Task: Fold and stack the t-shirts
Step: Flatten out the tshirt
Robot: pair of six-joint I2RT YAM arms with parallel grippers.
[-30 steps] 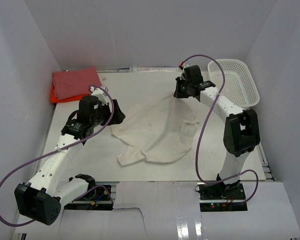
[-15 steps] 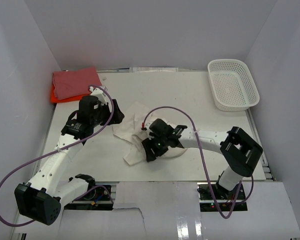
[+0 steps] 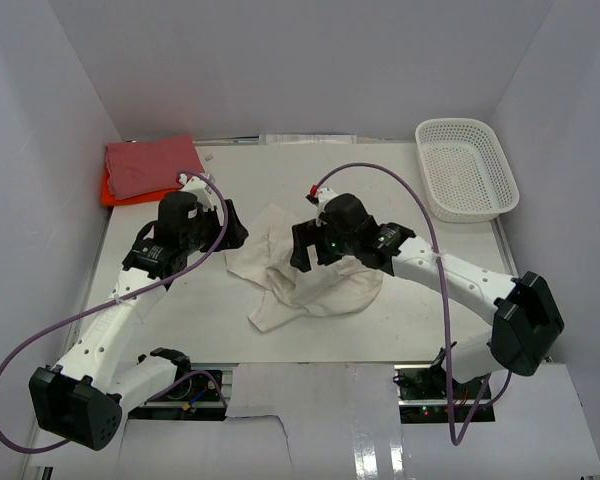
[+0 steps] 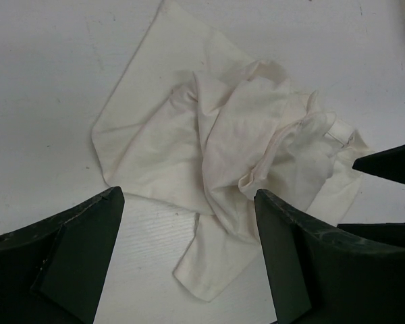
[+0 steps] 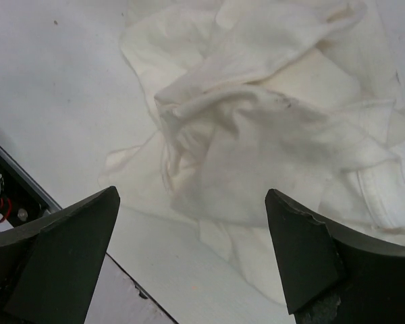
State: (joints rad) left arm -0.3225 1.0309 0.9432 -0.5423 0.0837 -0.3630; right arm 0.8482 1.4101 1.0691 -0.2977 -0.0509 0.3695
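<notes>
A cream t-shirt (image 3: pixel 305 283) lies crumpled and bunched in the middle of the table, also filling the left wrist view (image 4: pixel 229 148) and the right wrist view (image 5: pixel 270 128). At the back left, a folded pink-red t-shirt (image 3: pixel 150 162) rests on a folded orange t-shirt (image 3: pixel 113 191). My left gripper (image 3: pixel 236 228) (image 4: pixel 187 197) hovers open at the cream shirt's left edge, holding nothing. My right gripper (image 3: pixel 305 250) (image 5: pixel 190 196) hangs open just above the shirt's middle, with no cloth between its fingers.
A white mesh basket (image 3: pixel 467 170) stands at the back right corner. White walls close in the table on three sides. The right arm's purple cable (image 3: pixel 380 170) arcs over the table behind the shirt.
My right gripper carried the cream shirt's far edge from the back toward the front, let go and opened, then drew back over the shirt's middle. The shirt is now bunched. The left arm stayed still.
</notes>
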